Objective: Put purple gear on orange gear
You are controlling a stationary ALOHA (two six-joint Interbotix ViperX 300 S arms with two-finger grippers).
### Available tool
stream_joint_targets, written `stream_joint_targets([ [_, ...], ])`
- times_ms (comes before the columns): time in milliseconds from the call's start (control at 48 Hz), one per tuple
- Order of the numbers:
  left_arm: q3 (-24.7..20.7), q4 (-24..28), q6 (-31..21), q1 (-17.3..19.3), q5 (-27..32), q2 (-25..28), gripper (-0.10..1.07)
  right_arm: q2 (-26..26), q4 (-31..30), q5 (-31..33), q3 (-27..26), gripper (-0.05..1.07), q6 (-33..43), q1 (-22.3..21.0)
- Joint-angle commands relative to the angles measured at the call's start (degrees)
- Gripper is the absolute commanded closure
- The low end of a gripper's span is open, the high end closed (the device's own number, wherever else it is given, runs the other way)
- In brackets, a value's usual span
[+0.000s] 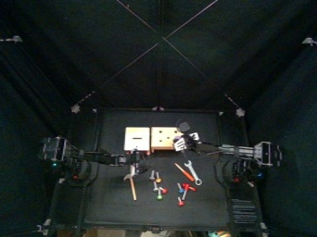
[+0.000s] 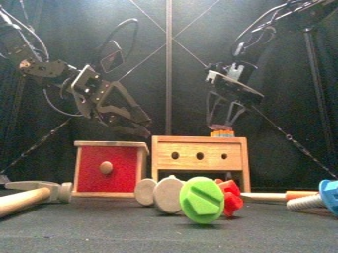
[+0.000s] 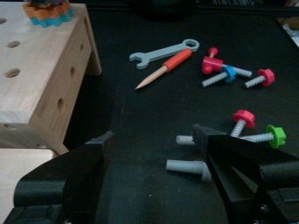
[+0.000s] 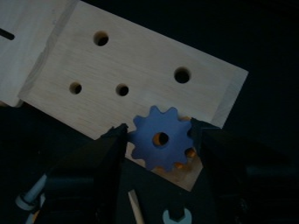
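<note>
The purple gear (image 4: 160,138) hangs between the jaws of my right gripper (image 4: 160,142), which is shut on it. It hovers over the near corner of the wooden box with holes (image 4: 105,70). The orange gear (image 2: 222,131) sits on top of that box, right under my right gripper (image 2: 224,111). In the left wrist view the orange gear (image 3: 47,7) lies on a teal piece at the box's far corner. My left gripper (image 3: 152,175) hangs open and empty over the table beside the box, left of it in the front view (image 2: 129,121).
A wooden box with a red face (image 2: 110,170) stands left of the holed box. White (image 2: 169,193), green (image 2: 201,201) and red (image 2: 228,198) bolt heads lie at the front. A grey wrench (image 3: 163,54), an orange screwdriver (image 3: 163,70) and several bolts (image 3: 239,77) are scattered on the table.
</note>
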Motion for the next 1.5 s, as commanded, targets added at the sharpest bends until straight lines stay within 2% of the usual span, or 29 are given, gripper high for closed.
stream_joint_targets([
  [0,-0.7,0.0,0.09,0.26,-0.26,-0.44,-0.05,-0.79,-0.44,-0.18,-0.88,0.18,-0.09,-0.44],
  [292,-0.62,0.0,0.09,0.18,-0.26,-0.53,-0.05,-0.7,-0.26,0.0,-0.44,0.15,-0.09,-0.7],
  [1479,-0.62,0.09,0.09,0.26,-0.26,-0.79,-0.05,-0.79,-0.18,-1.49,0.7,0.13,0.0,-0.97],
])
